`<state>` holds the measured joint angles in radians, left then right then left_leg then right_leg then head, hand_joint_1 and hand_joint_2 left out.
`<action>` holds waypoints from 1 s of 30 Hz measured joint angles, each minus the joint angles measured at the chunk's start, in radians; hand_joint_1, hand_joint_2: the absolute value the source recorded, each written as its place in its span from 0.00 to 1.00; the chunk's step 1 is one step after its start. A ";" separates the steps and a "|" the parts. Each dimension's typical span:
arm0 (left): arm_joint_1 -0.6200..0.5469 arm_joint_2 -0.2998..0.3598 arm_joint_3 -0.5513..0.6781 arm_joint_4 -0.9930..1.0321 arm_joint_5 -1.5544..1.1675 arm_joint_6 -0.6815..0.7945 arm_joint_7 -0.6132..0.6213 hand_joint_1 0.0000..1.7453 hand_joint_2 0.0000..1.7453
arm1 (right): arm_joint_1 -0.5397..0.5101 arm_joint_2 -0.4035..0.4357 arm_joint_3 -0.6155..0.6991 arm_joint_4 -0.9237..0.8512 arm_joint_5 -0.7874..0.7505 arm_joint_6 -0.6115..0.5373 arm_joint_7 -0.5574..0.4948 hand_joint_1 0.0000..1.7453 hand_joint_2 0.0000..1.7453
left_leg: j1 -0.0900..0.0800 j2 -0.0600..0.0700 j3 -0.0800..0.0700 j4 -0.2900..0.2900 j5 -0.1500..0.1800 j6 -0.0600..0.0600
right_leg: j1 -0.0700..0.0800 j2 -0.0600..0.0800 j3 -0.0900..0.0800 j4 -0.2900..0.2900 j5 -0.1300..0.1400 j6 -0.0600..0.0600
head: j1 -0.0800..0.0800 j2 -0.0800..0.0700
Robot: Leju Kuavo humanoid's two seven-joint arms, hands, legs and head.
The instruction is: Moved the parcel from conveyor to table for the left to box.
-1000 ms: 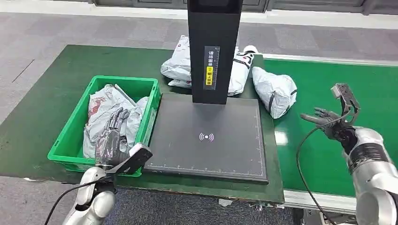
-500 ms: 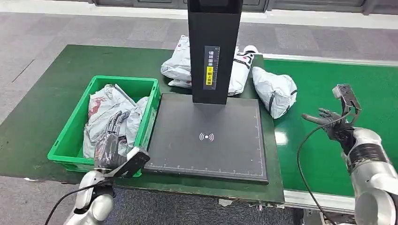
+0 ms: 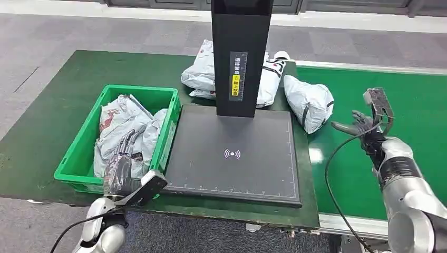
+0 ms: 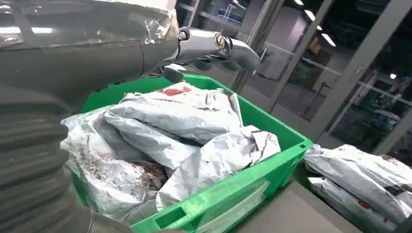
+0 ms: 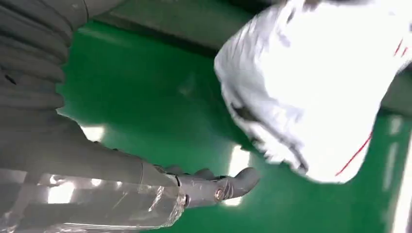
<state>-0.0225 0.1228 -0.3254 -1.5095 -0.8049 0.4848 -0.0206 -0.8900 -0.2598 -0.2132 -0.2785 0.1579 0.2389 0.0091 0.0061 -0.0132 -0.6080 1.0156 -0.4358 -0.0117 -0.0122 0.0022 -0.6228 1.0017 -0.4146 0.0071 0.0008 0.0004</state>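
Grey floor runs behind us, and in front we have the dark green table (image 3: 63,105) on our left and the brighter green conveyor (image 3: 411,95) on our right. Between them sits a black scanner plate (image 3: 234,153) with its tall black post (image 3: 241,52) rising at the far edge.

Our right hand (image 3: 363,129) hovers over the conveyor, fingers spread apart and holding nothing. Just beyond it lies the parcel (image 3: 310,103), a white bag at the conveyor's edge, right beside the scanner plate; hand and parcel are near, not touching. In the right wrist view that parcel (image 5: 316,82) looms blurred and white above the belt.

Our left hand (image 3: 122,166) is over the near rim of the green box (image 3: 84,142), fingers extended and empty, above the grey bags (image 3: 124,126) piled inside. From the left wrist we see those bags (image 4: 170,136) crumpled up to the box wall.

More white parcels (image 3: 203,74) lie on the table behind the post.
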 measured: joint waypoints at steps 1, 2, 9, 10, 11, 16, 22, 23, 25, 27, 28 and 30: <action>-0.002 0.000 -0.001 0.000 -0.004 -0.008 0.000 0.00 1.00 | 0.000 0.003 0.003 0.000 0.006 0.031 -0.013 0.00 1.00 | 0.000 0.000 0.000 0.000 0.000 0.000 | 0.000 0.000 0.000 0.000 0.000 0.000 | 0.000 0.000; -0.004 -0.002 -0.002 0.000 -0.006 -0.016 0.000 0.00 1.00 | 0.000 0.005 0.006 0.000 0.011 0.062 -0.024 0.00 1.00 | 0.000 0.000 0.000 0.000 0.000 0.000 | 0.000 0.000 0.000 0.000 0.000 0.000 | 0.000 0.000; -0.043 -0.005 -0.019 0.023 -0.005 -0.049 -0.019 0.00 1.00 | 0.001 0.009 0.095 0.000 0.088 0.330 -0.140 0.00 1.00 | 0.000 0.000 0.000 0.000 0.000 0.000 | 0.000 0.000 0.000 0.000 0.000 0.000 | 0.000 0.000; -0.047 -0.005 -0.020 0.027 -0.002 -0.051 -0.022 0.00 1.00 | 0.001 0.009 0.116 -0.001 0.097 0.356 -0.153 0.00 1.00 | 0.000 0.000 0.000 0.000 0.000 0.000 | 0.000 0.000 0.000 0.000 0.000 0.000 | 0.000 0.000; -0.052 -0.005 -0.021 0.032 -0.001 -0.053 -0.024 0.00 1.00 | 0.001 0.009 0.134 -0.002 0.105 0.373 -0.163 0.00 1.00 | 0.000 0.000 0.000 0.000 0.000 0.000 | 0.000 0.000 0.000 0.000 0.000 0.000 | 0.000 0.000; -0.061 -0.010 -0.026 0.043 0.000 -0.059 -0.028 0.00 1.00 | 0.001 0.010 0.208 -0.004 0.143 0.465 -0.236 0.00 1.00 | 0.000 0.000 0.000 0.000 0.000 0.000 | 0.000 0.000 0.000 0.000 0.000 0.000 | 0.000 0.000; -0.051 -0.017 -0.026 0.034 -0.014 -0.059 -0.016 0.00 1.00 | -0.004 0.042 0.306 -0.021 0.176 0.504 -0.294 0.00 1.00 | 0.000 0.001 0.001 0.000 0.000 0.000 | 0.000 0.002 0.000 0.000 0.000 0.000 | 0.000 0.000; -0.050 -0.018 -0.026 0.033 -0.014 -0.059 -0.016 0.00 1.00 | -0.004 0.045 0.313 -0.023 0.176 0.504 -0.294 0.00 1.00 | 0.000 0.001 0.001 0.000 0.000 0.000 | 0.000 0.001 0.000 0.000 0.000 0.000 | 0.000 0.000; -0.047 -0.019 -0.026 0.031 -0.015 -0.059 -0.015 0.00 1.00 | -0.005 0.048 0.323 -0.026 0.176 0.505 -0.294 0.00 1.00 | 0.000 -0.001 0.000 0.000 0.000 0.000 | 0.000 -0.001 0.000 0.000 0.000 0.000 | 0.000 0.000; -0.046 -0.021 -0.026 0.031 -0.015 -0.059 -0.015 0.00 1.00 | -0.006 0.053 0.325 -0.029 0.176 0.506 -0.296 0.00 1.00 | 0.000 0.000 0.000 0.000 0.000 0.000 | 0.000 0.000 0.000 0.000 0.000 0.000 | 0.000 0.000; -0.046 -0.021 -0.026 0.031 -0.015 -0.060 -0.015 0.00 1.00 | -0.007 0.053 0.330 -0.029 0.176 0.506 -0.296 0.00 1.00 | 0.000 0.000 0.000 0.000 0.000 0.000 | 0.000 0.000 0.000 0.000 0.000 0.000 | 0.000 0.000; -0.046 -0.021 -0.026 0.031 -0.016 -0.059 -0.014 0.00 1.00 | -0.007 0.055 0.340 -0.031 0.176 0.506 -0.296 0.00 1.00 | 0.000 0.000 0.000 0.000 0.000 0.000 | 0.000 0.000 0.000 0.000 0.000 0.000 | 0.000 0.000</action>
<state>-0.0680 0.1019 -0.3513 -1.4790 -0.8206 0.4253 -0.0343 -0.8972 -0.2049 0.1263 -0.3094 0.3338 0.7454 -0.2872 0.0062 -0.0130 -0.6076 1.0157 -0.4356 -0.0116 -0.0120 0.0023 -0.6225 1.0019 -0.4145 0.0070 0.0008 0.0004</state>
